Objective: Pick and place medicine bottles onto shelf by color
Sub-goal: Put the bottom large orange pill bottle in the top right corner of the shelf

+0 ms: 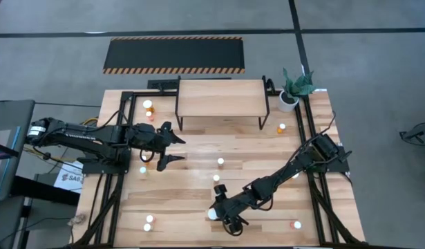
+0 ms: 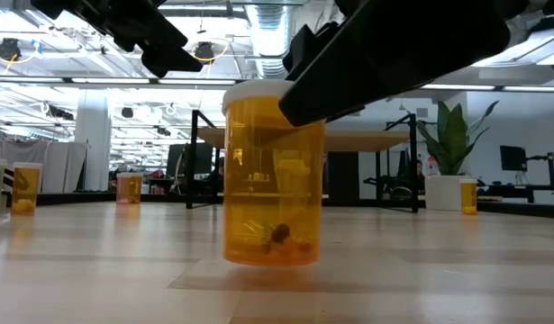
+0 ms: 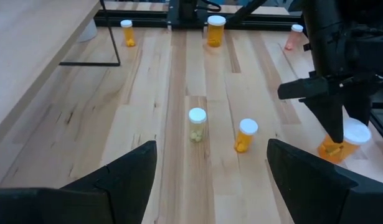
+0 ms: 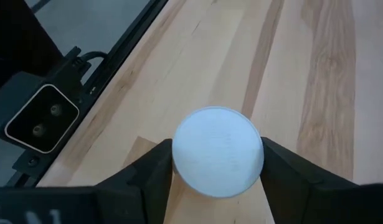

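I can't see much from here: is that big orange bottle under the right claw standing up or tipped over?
Standing up. The big orange bottle sits flat on the table, white cap on top, with the right gripper fingers either side of the cap.

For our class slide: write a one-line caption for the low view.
Right claw closing around the white cap of a large orange medicine bottle standing upright on the table.

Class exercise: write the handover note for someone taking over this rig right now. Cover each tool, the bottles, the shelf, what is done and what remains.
Right tool: down at the table's near edge, fingers on either side of a large orange bottle; firm grip not confirmed.
Left tool: open, empty, waiting just in front of the shelf.
Other bottles: scattered over the table.
Done: nothing; no bottle is visible on the shelf top.
Left: lift this bottle, shelve it, then sort the others by color.
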Available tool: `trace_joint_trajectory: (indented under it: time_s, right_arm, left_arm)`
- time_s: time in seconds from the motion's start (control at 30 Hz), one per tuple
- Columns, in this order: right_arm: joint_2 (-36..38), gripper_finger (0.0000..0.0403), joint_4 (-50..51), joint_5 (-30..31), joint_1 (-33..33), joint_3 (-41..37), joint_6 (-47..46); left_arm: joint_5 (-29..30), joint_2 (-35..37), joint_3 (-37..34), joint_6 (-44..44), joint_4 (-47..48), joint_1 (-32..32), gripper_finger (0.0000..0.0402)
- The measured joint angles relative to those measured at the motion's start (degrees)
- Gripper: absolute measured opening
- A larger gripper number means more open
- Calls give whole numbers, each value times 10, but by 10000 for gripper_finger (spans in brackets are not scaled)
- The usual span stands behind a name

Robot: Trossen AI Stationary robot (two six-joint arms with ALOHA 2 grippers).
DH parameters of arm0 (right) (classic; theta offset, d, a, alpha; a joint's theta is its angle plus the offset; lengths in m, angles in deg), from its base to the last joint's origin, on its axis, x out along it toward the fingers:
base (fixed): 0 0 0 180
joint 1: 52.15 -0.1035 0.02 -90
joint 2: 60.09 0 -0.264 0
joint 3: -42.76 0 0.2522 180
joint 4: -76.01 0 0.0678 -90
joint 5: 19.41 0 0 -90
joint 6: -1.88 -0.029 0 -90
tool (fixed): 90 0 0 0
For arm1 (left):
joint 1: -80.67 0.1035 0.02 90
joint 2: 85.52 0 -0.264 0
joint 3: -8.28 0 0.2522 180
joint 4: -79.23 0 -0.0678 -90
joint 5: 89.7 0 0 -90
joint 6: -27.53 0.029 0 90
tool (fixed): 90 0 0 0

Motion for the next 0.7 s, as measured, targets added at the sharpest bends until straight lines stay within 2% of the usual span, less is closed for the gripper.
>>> trace_joint_trajectory:
  time_s: [0.17,0.33,0.7]
  right_arm:
    - [33,227,26,-1,11,0,1]
    - [90,226,74,-1,48,-1,4]
    - [287,227,226,8,190,0,9]
  left_arm:
    - [0,0,0,2,0,0,292]
    - [1,0,0,39,-6,1,292]
    - [-14,27,0,118,-42,45,292]
